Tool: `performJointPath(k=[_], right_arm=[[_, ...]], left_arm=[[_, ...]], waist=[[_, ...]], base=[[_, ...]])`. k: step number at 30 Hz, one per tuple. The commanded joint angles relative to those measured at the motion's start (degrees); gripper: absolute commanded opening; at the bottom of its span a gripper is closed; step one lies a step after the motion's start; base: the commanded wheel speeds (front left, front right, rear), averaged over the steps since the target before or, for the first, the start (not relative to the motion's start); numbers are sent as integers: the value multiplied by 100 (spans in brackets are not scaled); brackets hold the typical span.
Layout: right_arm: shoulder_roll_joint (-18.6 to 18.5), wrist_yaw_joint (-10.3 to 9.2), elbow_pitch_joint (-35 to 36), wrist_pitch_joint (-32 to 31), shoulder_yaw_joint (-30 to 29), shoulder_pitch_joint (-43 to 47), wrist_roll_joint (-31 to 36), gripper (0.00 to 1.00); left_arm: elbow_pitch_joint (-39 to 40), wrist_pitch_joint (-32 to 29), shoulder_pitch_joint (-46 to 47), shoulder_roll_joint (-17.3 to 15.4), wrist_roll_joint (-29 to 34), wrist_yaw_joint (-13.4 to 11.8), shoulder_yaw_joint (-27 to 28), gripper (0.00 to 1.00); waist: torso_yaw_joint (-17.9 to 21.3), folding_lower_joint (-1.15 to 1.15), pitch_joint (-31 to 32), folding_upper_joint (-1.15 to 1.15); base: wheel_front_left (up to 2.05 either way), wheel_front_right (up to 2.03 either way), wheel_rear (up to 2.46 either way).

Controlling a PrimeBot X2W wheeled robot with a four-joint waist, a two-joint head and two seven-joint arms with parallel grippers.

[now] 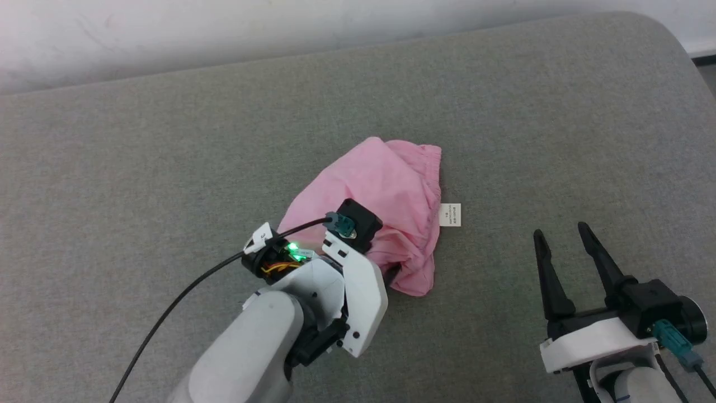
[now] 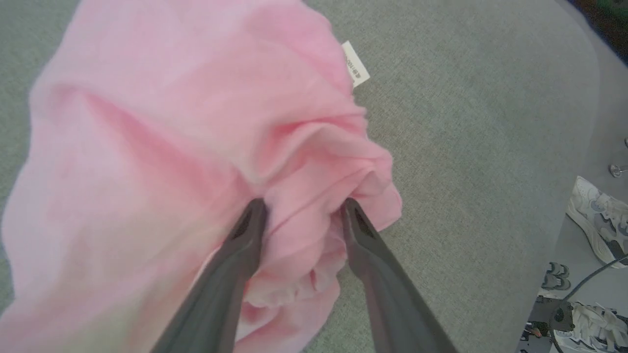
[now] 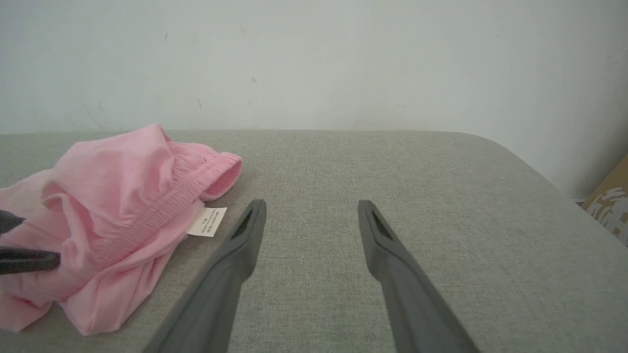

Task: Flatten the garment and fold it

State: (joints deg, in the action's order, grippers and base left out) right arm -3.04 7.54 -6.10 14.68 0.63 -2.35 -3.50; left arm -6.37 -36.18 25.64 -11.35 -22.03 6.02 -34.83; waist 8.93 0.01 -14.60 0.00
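The garment (image 1: 380,184) is a crumpled heap of light pink shorts in the middle of the grey surface. Its gathered waistband (image 3: 162,211) faces right, and a white label tag (image 1: 450,215) sticks out onto the surface. My left gripper (image 2: 304,206) reaches into the heap's near right part, jaws spread wide, with a raised fold of the garment (image 2: 171,122) bunched between its fingertips. In the head view the left wrist covers those fingers. My right gripper (image 1: 560,230) stands open over bare surface to the right of the heap, nothing between its fingers (image 3: 245,235).
A grey fabric-covered table (image 1: 168,168) runs back to a white wall (image 1: 224,28) and has a rounded far right corner (image 1: 671,39). Shoes (image 2: 596,220) lie on the floor beyond the right edge. A black cable (image 1: 184,291) trails from the left wrist.
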Motion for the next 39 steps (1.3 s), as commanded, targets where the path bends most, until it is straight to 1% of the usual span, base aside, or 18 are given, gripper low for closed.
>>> performJointPath(k=[1,3,6,10,15,18,21,22,24,27,28,29,32,33,36,37,38,39], right_arm=[[16,-5,-12,29,4,-84,-33,100],[16,-5,-36,29,-6,-68,-13,100],[16,-5,-77,30,-47,-20,63,100],[16,-5,-113,30,-63,60,163,100],[16,-5,-137,31,-99,144,247,100],[16,-5,-132,31,-73,157,258,100],[16,-5,-119,31,-96,166,244,100],[16,-5,-119,31,-96,166,244,100],[16,-5,-125,31,-75,161,219,100],[16,-5,-161,31,5,151,204,100],[16,-5,-176,31,25,144,204,100],[16,-5,-191,31,38,137,207,100],[16,-5,-221,31,14,131,212,100],[16,-5,-227,31,-1,135,216,100],[16,-5,-210,31,-29,169,252,100],[16,-5,-191,31,-22,186,275,100],[16,-5,-166,29,-16,204,293,100],[16,-5,-129,27,-9,220,302,100]], left_arm=[[-31,93,94,19,-74,44,-43,0],[2,239,116,16,-108,72,-116,0],[199,581,77,144,-302,89,-82,0],[594,1160,-95,442,-825,45,262,0],[930,1912,-485,642,-1578,-377,1177,0],[882,2262,-826,641,-1917,-705,1842,0],[544,2408,-1230,515,-2096,-966,2316,0],[544,2408,-1230,515,-2096,-966,2316,0],[184,2448,-1489,448,-2198,-1083,2530,0],[-358,2571,-1732,383,-2228,-1136,2673,2],[-506,2643,-1775,376,-2200,-1141,2685,71],[-632,2729,-1804,386,-2186,-1149,2706,100],[-862,3094,-1814,426,-2147,-1065,2760,100],[-872,3278,-1795,439,-2134,-978,2779,100],[-722,4031,-1737,388,-1930,-540,2748,100],[-647,4318,-1733,299,-1747,-395,2695,100],[-608,4604,-1746,179,-1508,-320,2644,100],[-586,4822,-1764,40,-1208,-310,2599,100]], waist=[[46,-1,-52,0],[-6,-1,4,0],[-131,-1,158,0],[-359,-1,418,0],[-681,-1,730,0],[-843,-1,810,0],[-1015,-1,814,0],[-1015,-1,814,0],[-1094,-1,797,0],[-1181,-1,765,0],[-1197,-1,762,0],[-1213,-1,760,0],[-1279,-1,799,0],[-1303,-1,831,0],[-1374,-1,970,0],[-1391,-1,1020,0],[-1408,-1,1072,0],[-1430,-1,1121,0]], base=[[0,0,0],[0,0,0],[0,0,0],[0,0,0],[0,0,0],[0,0,0],[0,0,0],[0,0,0],[0,0,0],[0,0,0],[0,0,0],[0,0,0],[0,0,0],[0,0,0],[0,0,0],[0,0,0],[0,0,0],[0,0,0]])
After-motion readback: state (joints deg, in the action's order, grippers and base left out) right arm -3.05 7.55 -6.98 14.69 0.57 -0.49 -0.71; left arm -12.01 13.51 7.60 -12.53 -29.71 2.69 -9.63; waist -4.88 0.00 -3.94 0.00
